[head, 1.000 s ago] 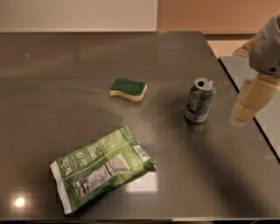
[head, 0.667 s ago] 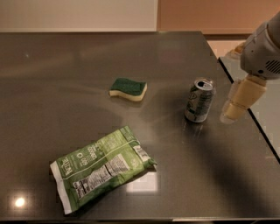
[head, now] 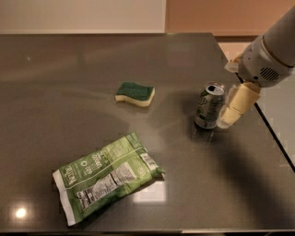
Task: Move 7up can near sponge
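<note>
Nearest of all, a green snack bag (head: 108, 177) lies flat on the dark, glossy desk (head: 221, 193), toward the front left. It sits at a slant with its printed side up, showing a white panel of small text. A bright spot of light reflects on the desk just left of the bag's front end, and a paler reflection shows beside its right end.

Farther back and to the right, the 7up can (head: 209, 105) stands upright on the desk, near the right edge. Its silver top faces up, and the opening shows as a dark spot. My end effector (head: 229, 116) hangs just beside the can on its right, low over the desk. Its cream-coloured part slants down from my white arm (head: 262, 64), which comes in from the upper right. I cannot tell whether it touches the can, but my end effector is open.

The sponge (head: 134, 93) lies flat to the left of the can and a little farther back, well apart from it, with bare desk between the two. Its dark green side is up, and pale yellow foam shows along the near edge.

Beyond the sponge the desk runs on to its far edge. Behind that edge stand a pale wall (head: 83, 14) on the left and an orange-brown panel (head: 221, 14) on the right.
</note>
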Motion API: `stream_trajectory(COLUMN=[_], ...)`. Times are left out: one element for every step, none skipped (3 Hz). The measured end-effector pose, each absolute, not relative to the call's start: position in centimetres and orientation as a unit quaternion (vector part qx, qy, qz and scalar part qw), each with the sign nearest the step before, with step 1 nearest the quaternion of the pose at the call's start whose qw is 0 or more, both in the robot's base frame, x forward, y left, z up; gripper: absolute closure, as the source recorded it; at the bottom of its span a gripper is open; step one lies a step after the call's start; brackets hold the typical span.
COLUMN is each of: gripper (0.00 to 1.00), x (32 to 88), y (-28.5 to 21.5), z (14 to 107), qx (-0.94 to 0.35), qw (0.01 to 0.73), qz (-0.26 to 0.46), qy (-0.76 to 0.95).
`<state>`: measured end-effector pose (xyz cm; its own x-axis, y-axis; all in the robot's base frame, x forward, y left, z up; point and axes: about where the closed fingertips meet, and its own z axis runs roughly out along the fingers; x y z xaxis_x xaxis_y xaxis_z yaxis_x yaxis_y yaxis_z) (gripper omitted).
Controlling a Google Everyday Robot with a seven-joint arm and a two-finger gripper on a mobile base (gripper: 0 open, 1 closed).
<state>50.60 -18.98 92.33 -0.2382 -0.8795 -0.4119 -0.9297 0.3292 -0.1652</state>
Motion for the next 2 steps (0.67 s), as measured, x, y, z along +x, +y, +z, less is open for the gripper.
stream_trajectory(gripper=[0.0, 0.18], x=[51.08, 51.28], y=[-18.26, -17.57], z=[91.34, 90.66], qx=[-0.571, -0.57], qw=[0.221, 0.219], qz=[0.076, 0.091], qy=[0.787, 0.787])
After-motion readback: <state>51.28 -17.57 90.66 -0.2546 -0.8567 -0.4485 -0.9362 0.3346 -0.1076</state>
